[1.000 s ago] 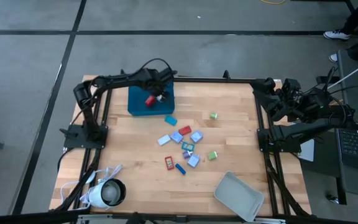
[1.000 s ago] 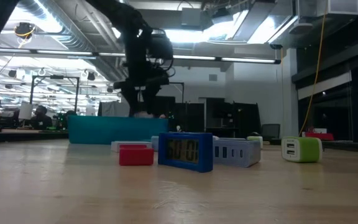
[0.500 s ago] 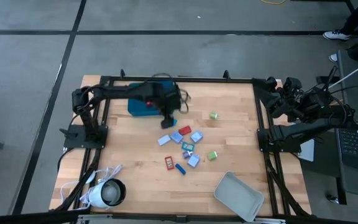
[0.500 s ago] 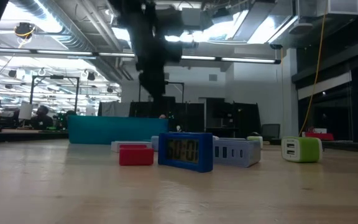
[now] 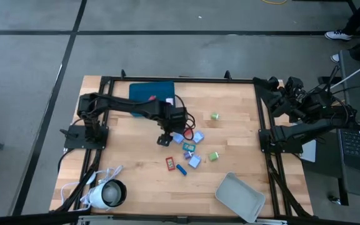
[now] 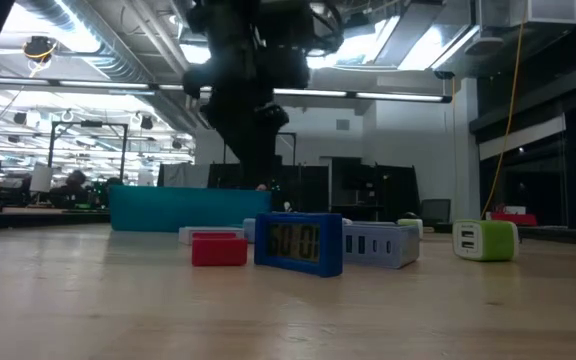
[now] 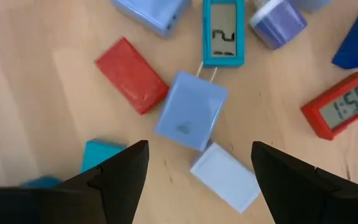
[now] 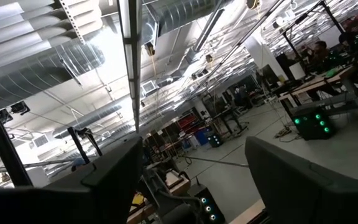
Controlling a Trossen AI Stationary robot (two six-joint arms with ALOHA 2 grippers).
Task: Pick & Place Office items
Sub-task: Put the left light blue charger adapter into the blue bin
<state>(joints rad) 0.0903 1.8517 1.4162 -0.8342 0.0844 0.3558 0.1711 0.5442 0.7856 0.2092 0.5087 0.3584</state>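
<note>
Office items [image 5: 186, 147] clustered mid-table, left gripper [image 7: 199, 163] spread above them, empty, right gripper spread

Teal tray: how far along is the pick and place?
Early. Done: one red piece and one whitish piece lie in the teal tray. In hand: nothing; the left gripper hovers open above a light blue block in the cluster. Left: around ten pieces on the wood, including two green ones set apart. The right arm waits at the table's edge.
</note>
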